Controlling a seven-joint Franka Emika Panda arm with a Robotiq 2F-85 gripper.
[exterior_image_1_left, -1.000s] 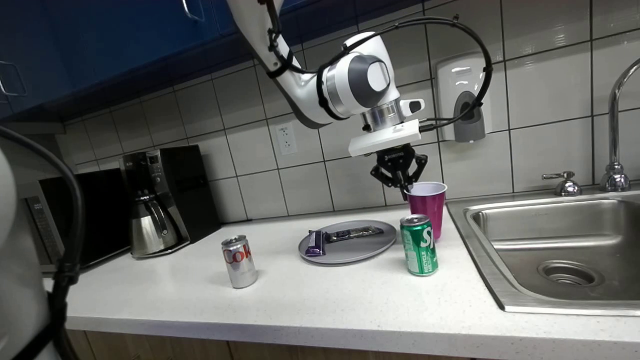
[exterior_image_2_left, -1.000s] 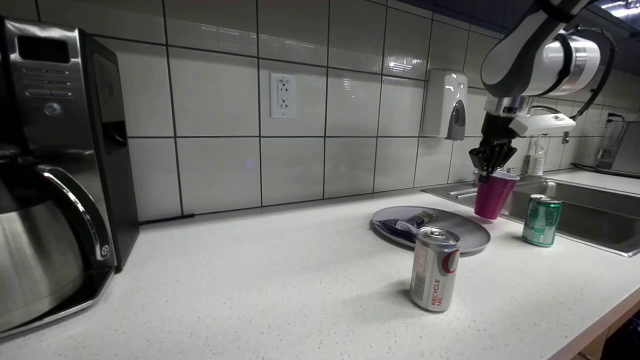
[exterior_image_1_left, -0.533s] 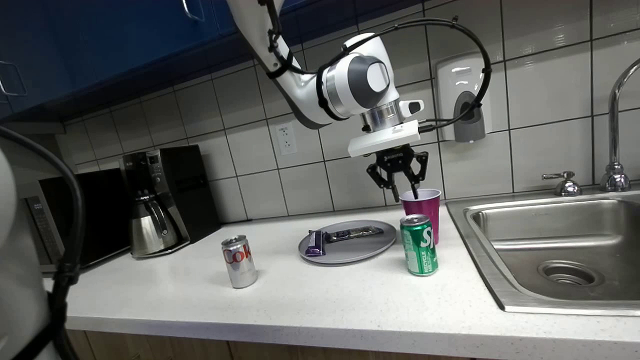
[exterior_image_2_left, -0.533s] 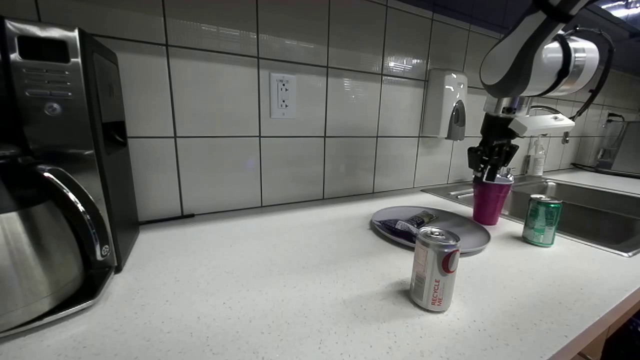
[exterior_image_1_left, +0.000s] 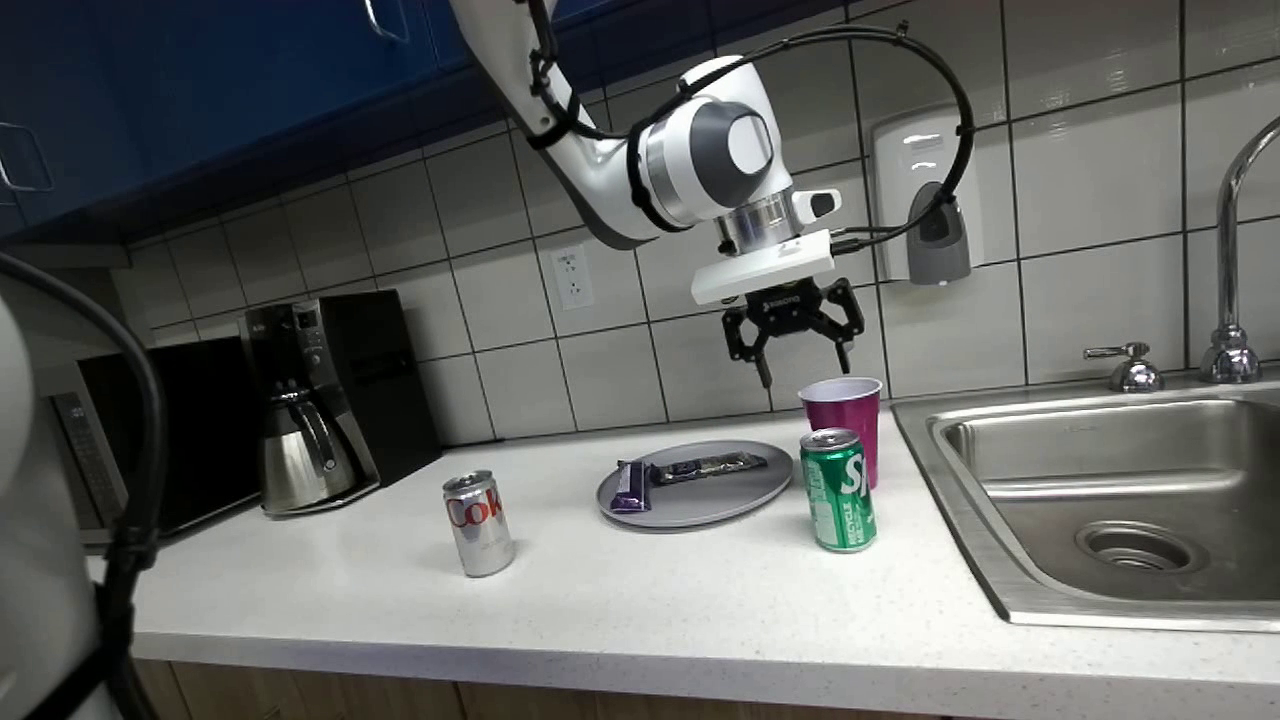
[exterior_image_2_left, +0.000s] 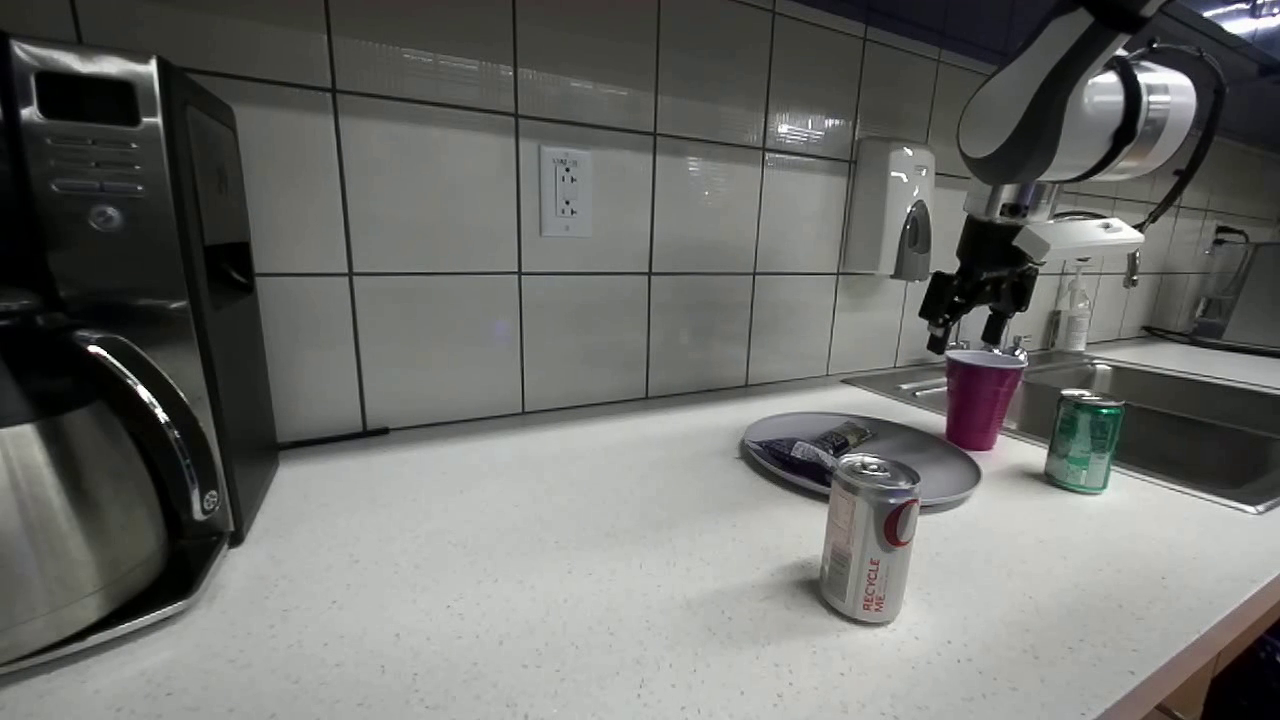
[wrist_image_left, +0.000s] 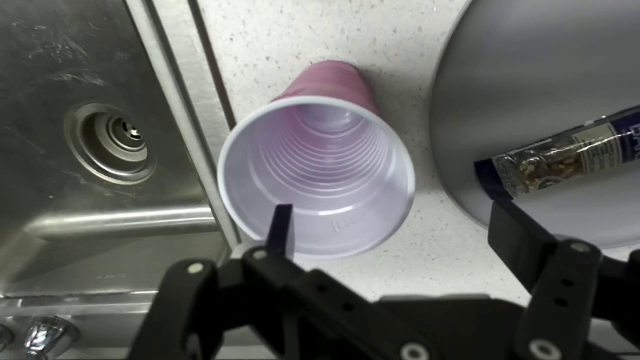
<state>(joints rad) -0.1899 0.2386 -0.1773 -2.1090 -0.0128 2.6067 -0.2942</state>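
Note:
My gripper (exterior_image_1_left: 805, 374) stands wide open just above the purple cup (exterior_image_1_left: 858, 420), holding nothing. In both exterior views the cup is upright on the counter with its white-lined mouth up. From the wrist view, one of the fingers (wrist_image_left: 281, 227) overlaps the near rim of the cup (wrist_image_left: 320, 165), while the opposite finger shows in front of the grey plate (wrist_image_left: 520, 60). A wrapped bar (wrist_image_left: 555, 162) lies on that plate, and an exterior view shows a purple-wrapped bar (exterior_image_1_left: 631, 488) beside it. A green soda can (exterior_image_1_left: 838, 495) stands close to the cup.
A silver Coke can (exterior_image_2_left: 870, 545) stands on the counter in front of the plate. The steel sink (exterior_image_1_left: 975, 540) borders the cup's side. A coffee maker (exterior_image_1_left: 335, 400) and a microwave (exterior_image_1_left: 70, 430) stand farther along. A soap dispenser (exterior_image_1_left: 925, 200) hangs on the tiled wall.
One second ago the gripper was shut on the cup's rim, with the cup slightly tilted and raised. The cup then settled upright, the fingers spread apart, and the gripper rose off it.

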